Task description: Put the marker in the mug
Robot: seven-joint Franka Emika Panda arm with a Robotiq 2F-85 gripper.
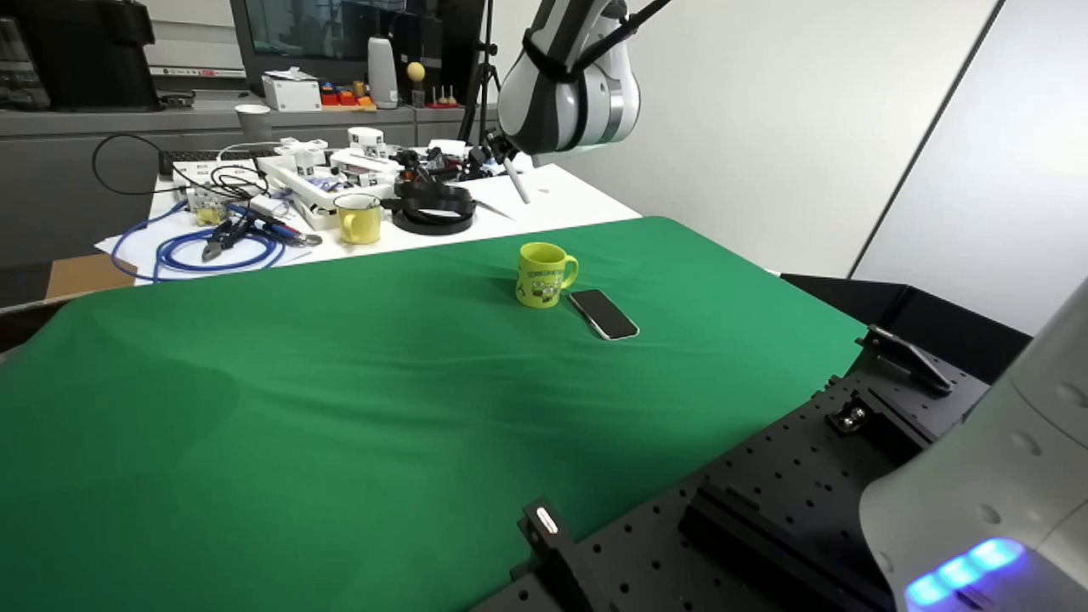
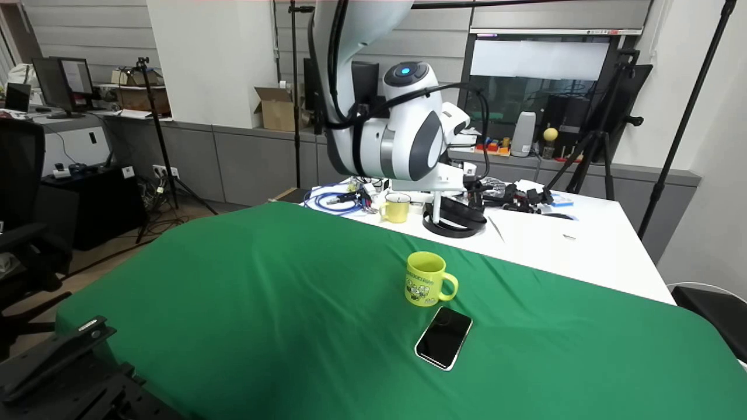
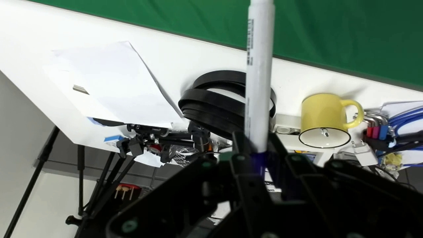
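Observation:
The yellow-green mug (image 1: 541, 274) stands upright on the green cloth, and it also shows in an exterior view (image 2: 425, 279). The mug is out of view in the wrist view. My gripper (image 3: 256, 145) is shut on the dark blue end of the white marker (image 3: 259, 76). The marker hangs down, slightly tilted, in an exterior view (image 1: 517, 181); it also shows below the wrist in an exterior view (image 2: 436, 207). The gripper (image 1: 501, 151) is up over the white table beyond the cloth, apart from the mug. In an exterior view the arm hides most of the gripper.
A black phone (image 1: 604, 314) lies beside the mug, also seen in an exterior view (image 2: 444, 338). A paler yellow cup with a dark rim (image 3: 320, 115) stands on the white table. A coiled black belt (image 3: 218, 99), cables (image 1: 217, 251) and other clutter lie there too.

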